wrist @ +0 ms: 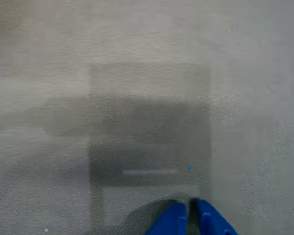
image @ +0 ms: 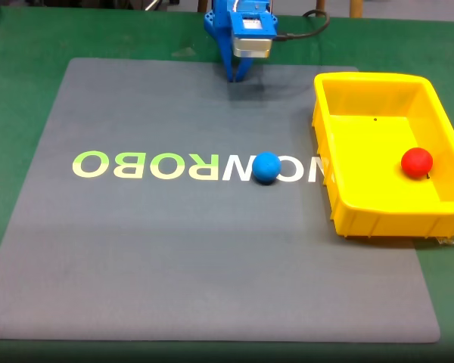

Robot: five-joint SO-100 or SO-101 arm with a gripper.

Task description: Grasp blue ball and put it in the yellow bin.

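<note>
The blue ball [image: 266, 167] rests on the grey mat, over the white and green lettering, just left of the yellow bin [image: 363, 215]. The bin stands at the right side of the fixed view. My blue gripper [image: 238, 76] hangs at the far edge of the mat, well behind the ball and apart from it. In the wrist view my gripper [wrist: 188, 211] points down at bare mat, its two blue fingertips [wrist: 171, 218] almost touching with nothing between them.
A red ball [image: 417, 162] lies inside the bin near its right wall. The grey mat [image: 136, 249] lies on a green table [image: 23, 68]. A black cable [image: 310, 29] curves out from the right side of the arm.
</note>
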